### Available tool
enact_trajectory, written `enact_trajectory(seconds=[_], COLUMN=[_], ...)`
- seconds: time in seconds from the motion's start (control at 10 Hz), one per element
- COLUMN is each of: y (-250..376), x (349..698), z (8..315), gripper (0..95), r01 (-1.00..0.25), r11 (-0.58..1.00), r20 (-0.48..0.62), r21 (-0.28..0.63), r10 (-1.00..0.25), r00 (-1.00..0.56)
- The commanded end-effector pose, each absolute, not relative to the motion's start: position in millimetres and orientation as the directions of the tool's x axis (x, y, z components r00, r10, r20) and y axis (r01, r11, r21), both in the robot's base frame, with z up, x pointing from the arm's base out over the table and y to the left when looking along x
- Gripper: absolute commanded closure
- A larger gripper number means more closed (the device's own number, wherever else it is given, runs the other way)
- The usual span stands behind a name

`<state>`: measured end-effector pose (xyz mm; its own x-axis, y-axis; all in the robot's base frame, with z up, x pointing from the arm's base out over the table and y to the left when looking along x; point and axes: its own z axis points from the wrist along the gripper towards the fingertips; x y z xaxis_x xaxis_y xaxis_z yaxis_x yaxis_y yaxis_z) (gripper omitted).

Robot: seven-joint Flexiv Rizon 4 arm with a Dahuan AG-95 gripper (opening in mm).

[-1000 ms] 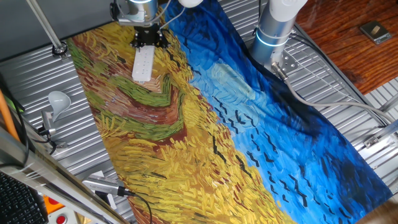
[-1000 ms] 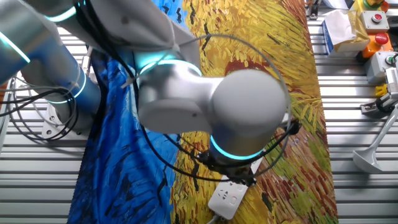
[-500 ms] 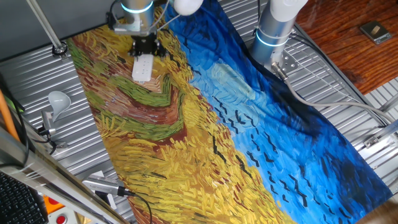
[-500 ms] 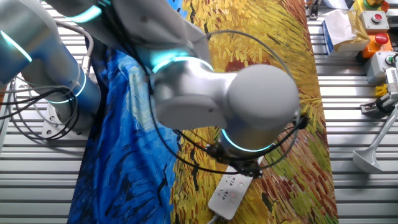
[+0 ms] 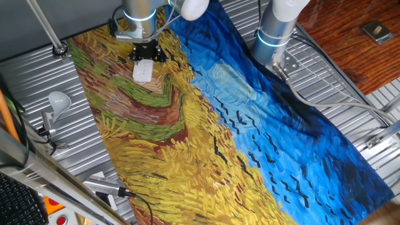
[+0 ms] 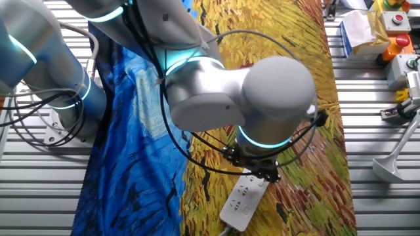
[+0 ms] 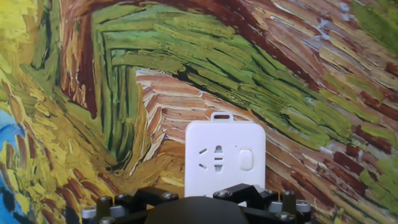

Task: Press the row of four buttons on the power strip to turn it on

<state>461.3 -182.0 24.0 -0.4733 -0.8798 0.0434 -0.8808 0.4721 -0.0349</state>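
Note:
The power strip [image 5: 142, 72] is a white bar lying on the yellow part of the painted cloth, near one end of the cloth. My gripper [image 5: 144, 55] hangs right over its far part and hides that part. From the opposite side, the strip [image 6: 241, 202] sticks out below the gripper [image 6: 260, 176]. The hand view shows only the strip's end [image 7: 224, 143], with one socket and one pale button [image 7: 246, 159]; the other buttons of the row are hidden under the hand. My fingertips are visible at the bottom of the hand view.
A painted cloth [image 5: 219, 125] covers the table. A white ladle is at the left edge. The arm's base [image 5: 275, 31] and its cables [image 6: 39, 124] sit beside the blue side. Boxes with red buttons [image 6: 394, 26] stand in a corner.
The gripper has moved along the power strip toward its free end and now covers more of the strip. The strip has stayed where it was.

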Motion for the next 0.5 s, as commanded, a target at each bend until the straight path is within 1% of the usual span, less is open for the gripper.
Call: enact_trajectory(seconds=[0.1,0.5], y=[-183.3,-187.5], x=[458.1,453.4], z=[26.2,24.7], gripper=[0.0,0.0], r01=[-0.883,-0.882], r11=[0.468,0.469], r20=[0.050,0.050], r21=[-0.036,-0.038], r10=[-0.881,-0.881], r00=[-0.470,-0.471])
